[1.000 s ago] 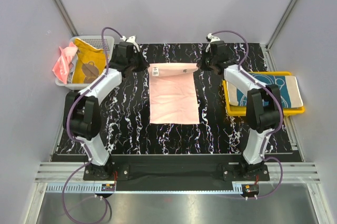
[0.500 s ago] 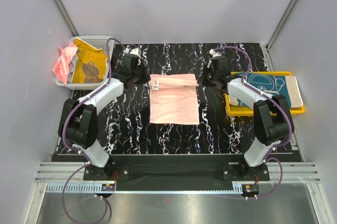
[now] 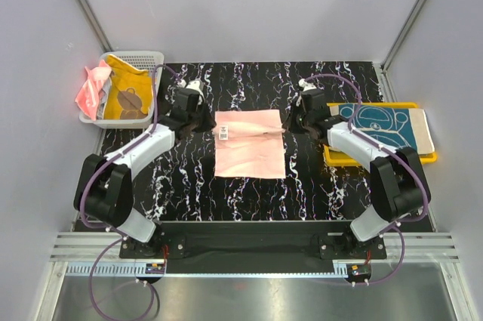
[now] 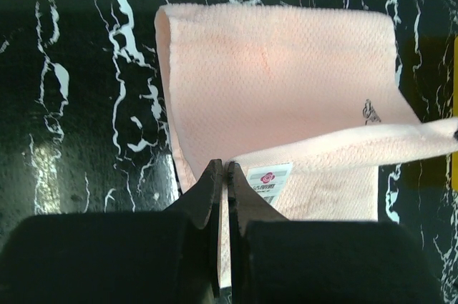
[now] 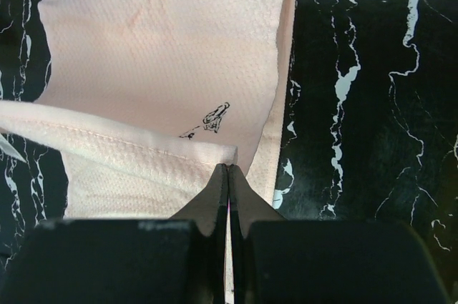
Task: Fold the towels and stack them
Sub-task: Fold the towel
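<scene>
The left claw [image 4: 222, 172] is pressed together, pinching a corner of the pale peach towel [image 3: 249, 151] right beside its white sewn-in label [image 4: 268, 177]. The right claw [image 5: 227, 172] is pressed together too, its tips gripping the opposite corner of the same hemmed edge. Between the two claws that edge runs as a raised strip across the cloth, doubled over the layer beneath. A rounded fold shows along the towel's far side, and a small dark printed figure [image 5: 214, 116] sits on the lower layer near the right claw. The rest of the peach towel lies flat in the middle of the bench [image 3: 185, 181], its near edge straight and square to the arms.

The bench top is black with white marble-like veining and a slight sheen. On its right side a yellow plastic tray [image 3: 330, 158] holds a folded teal-and-cream towel [image 3: 392, 126]. Off the far left corner a white mesh basket [image 3: 137, 56] contains an orange-yellow towel with a brown bear [image 3: 127, 94], and a coral pink towel [image 3: 91, 88] hangs over its left rim. Plain pale grey panels enclose the bench on three sides, joined by metal corner posts. Silver rails [image 3: 249, 248] cross the near edge, where both arm bases are bolted.
</scene>
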Action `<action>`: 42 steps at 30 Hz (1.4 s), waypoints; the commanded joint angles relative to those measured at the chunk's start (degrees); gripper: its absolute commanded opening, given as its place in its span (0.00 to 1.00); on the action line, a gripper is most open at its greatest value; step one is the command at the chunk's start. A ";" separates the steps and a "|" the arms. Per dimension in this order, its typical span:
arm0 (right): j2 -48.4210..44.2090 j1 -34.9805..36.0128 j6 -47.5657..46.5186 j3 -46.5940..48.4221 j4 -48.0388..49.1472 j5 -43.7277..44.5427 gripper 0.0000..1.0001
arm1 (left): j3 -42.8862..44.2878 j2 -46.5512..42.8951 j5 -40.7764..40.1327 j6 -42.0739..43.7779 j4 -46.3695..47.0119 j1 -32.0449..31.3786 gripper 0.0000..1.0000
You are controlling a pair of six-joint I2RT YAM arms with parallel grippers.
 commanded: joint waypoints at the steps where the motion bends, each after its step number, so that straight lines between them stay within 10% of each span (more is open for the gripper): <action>1: -3.83 0.39 0.19 -1.32 0.13 2.18 0.00 | -1.78 -3.32 -1.09 0.65 1.29 -1.28 0.00; 42: -6.56 4.87 1.77 -8.00 0.13 4.20 0.00 | -9.69 -6.40 -2.33 0.30 1.20 -4.36 0.00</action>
